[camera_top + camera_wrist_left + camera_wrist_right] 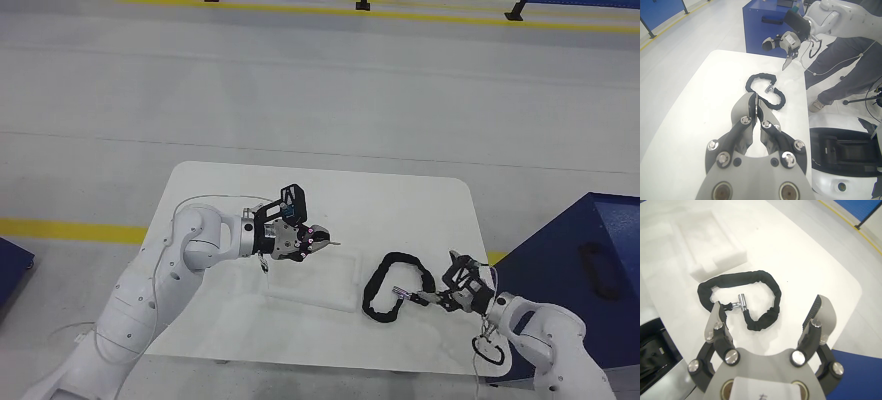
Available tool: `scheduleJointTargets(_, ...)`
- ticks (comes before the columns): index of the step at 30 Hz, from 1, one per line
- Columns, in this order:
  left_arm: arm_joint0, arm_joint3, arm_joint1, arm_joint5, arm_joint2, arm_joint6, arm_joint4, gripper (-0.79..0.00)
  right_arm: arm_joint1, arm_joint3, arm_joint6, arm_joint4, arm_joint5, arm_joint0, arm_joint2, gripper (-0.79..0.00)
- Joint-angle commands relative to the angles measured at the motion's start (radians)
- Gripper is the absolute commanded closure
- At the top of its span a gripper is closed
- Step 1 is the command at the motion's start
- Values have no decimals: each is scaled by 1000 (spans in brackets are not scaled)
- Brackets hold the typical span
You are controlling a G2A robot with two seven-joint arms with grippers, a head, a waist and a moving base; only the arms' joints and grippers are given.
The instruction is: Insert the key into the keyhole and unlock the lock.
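Observation:
A black fabric-sleeved chain lock (385, 282) lies curled on the white table, right of centre. Its chrome lock cylinder (742, 302) joins the two chain ends and rests inside the loop. My left gripper (755, 97) is shut on a thin metal key (755, 109), held above the table to the left of the chain, with the key tip (332, 243) pointing toward it. My right gripper (767, 300) stands open just right of the chain, one finger (717, 313) close beside the cylinder's chain end. In the top view the right gripper (432, 292) hovers near the cylinder (403, 294).
A white foam tray (320, 280) lies on the table under and beside the left gripper, left of the chain. A blue cabinet (590, 250) stands off the table's right edge. The table's rounded right corner (857, 283) is close to the right gripper.

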Motion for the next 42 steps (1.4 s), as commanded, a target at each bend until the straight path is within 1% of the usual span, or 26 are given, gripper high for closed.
scheduleJointTargets(1, 0, 0, 0, 0, 0, 0, 0, 0, -1, 28, 26, 47, 3, 32, -9, -785)
scheduleJointTargets(8, 0, 0, 0, 0, 0, 0, 0, 0, -1, 28, 26, 47, 3, 32, -9, -785)
scheduleJointTargets(11, 0, 0, 0, 0, 0, 0, 0, 0, 1, 13, 53, -25, -9, 34, -55, -785)
scheduleJointTargets(12, 0, 0, 0, 0, 0, 0, 0, 0, 3, 19, 68, -41, -23, 43, -63, -785)
scheduleJointTargets(14, 0, 0, 0, 0, 0, 0, 0, 0, 12, 25, 95, -70, -121, 64, -76, -785)
scheduleJointTargets(15, 0, 0, 0, 0, 0, 0, 0, 0, 18, 36, 110, -75, -161, 70, -82, -785)
scheduleJointTargets(19, 0, 0, 0, 0, 0, 0, 0, 0, 65, 23, 122, -86, -161, 71, -148, -785)
scheduleJointTargets(23, 0, 0, 0, 0, 0, 0, 0, 0, 116, 72, 118, -115, -161, 107, -193, -785)
scheduleJointTargets(24, 0, 0, 0, 0, 0, 0, 0, 0, 124, 95, 119, -110, -161, 123, -209, -570)
scheduleJointTargets(25, 0, 0, 0, 0, 0, 0, 0, 0, 130, 115, 124, -106, -161, 142, -225, -329)
scheduleJointTargets(26, 0, 0, 0, 0, 0, 0, 0, 0, 136, 137, 128, -98, -161, 161, -240, -286)
scheduleJointTargets(27, 0, 0, 0, 0, 0, 0, 0, 0, 140, 160, 133, -81, -161, 178, -256, -265)
scheduleJointTargets(28, 0, 0, 0, 0, 0, 0, 0, 0, 143, 184, 139, -54, -161, 195, -273, -268)
scheduleJointTargets(30, 0, 0, 0, 0, 0, 0, 0, 0, 149, 236, 171, 23, -161, 235, -313, -326)
scheduleJointTargets(32, 0, 0, 0, 0, 0, 0, 0, 0, 155, 259, 204, 82, -161, 271, -356, -308)
scheduleJointTargets(33, 0, 0, 0, 0, 0, 0, 0, 0, 158, 263, 219, 102, -161, 284, -379, -317)
scheduleJointTargets(34, 0, 0, 0, 0, 0, 0, 0, 0, 163, 267, 230, 117, -161, 296, -395, -351)
scheduleJointTargets(35, 0, 0, 0, 0, 0, 0, 0, 0, 167, 270, 242, 122, -161, 306, -406, -366)
scheduleJointTargets(40, 0, 0, 0, 0, 0, 0, 0, 0, 181, 294, 276, 177, -161, 337, -458, -406)
scheduleJointTargets(42, 0, 0, 0, 0, 0, 0, 0, 0, 183, 301, 304, 182, -161, 354, -480, -391)
